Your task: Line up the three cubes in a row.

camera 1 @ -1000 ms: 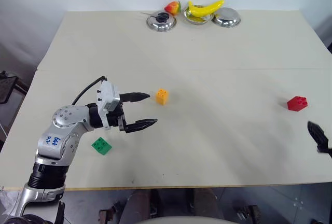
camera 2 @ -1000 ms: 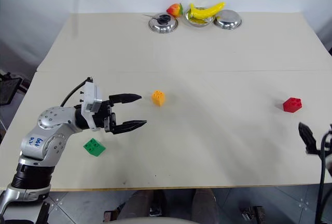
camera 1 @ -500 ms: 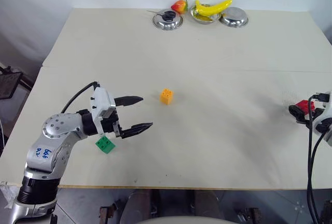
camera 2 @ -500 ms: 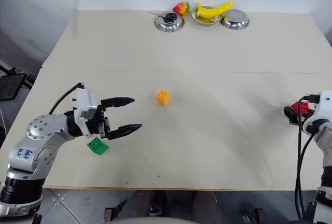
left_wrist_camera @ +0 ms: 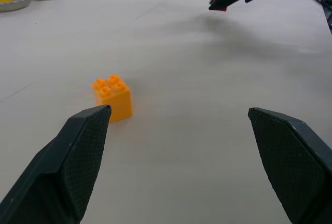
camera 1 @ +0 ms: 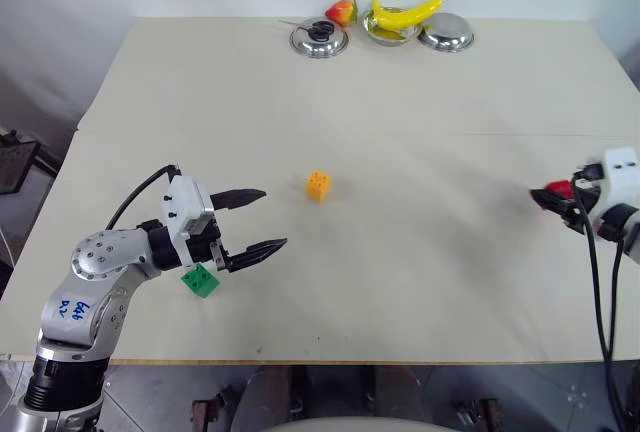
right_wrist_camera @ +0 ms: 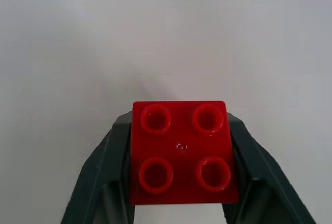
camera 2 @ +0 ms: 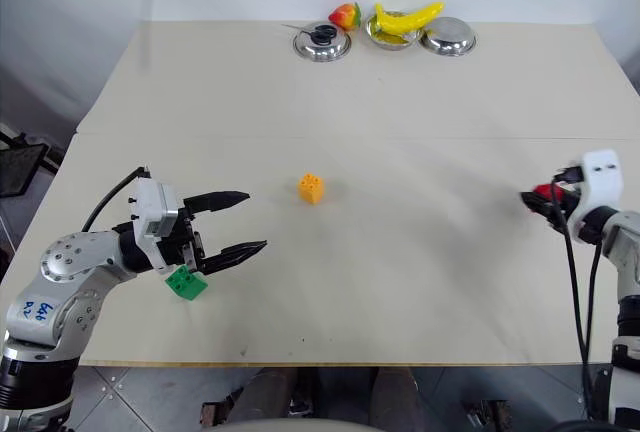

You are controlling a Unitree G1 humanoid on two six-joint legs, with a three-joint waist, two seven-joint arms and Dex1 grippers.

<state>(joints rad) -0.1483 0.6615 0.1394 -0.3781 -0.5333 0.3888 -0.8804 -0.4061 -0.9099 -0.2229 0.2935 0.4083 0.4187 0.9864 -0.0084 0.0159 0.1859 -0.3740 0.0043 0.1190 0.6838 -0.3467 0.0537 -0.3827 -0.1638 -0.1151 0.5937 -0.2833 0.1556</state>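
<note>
Our right hand (right_wrist_camera: 181, 182) is clamped on the red cube (right_wrist_camera: 181, 151) at the counter's (camera 1: 400, 102) right edge, our left hand (camera 1: 262, 222) gapes near green (camera 1: 201, 279), so next we carry red toward orange (camera 1: 319, 185).

Blue handwritten marks on the left arm's grey shoulder casing (camera 1: 72, 309) are too unclear to read.

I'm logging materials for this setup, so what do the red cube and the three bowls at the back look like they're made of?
Red cube: looks like moulded plastic, semi-gloss, with four raised round studs and soft highlights; it sits clamped in the right gripper. Bowls: probably steel, going by the silvery, mirror-like rims, though too small to be sure.
</note>
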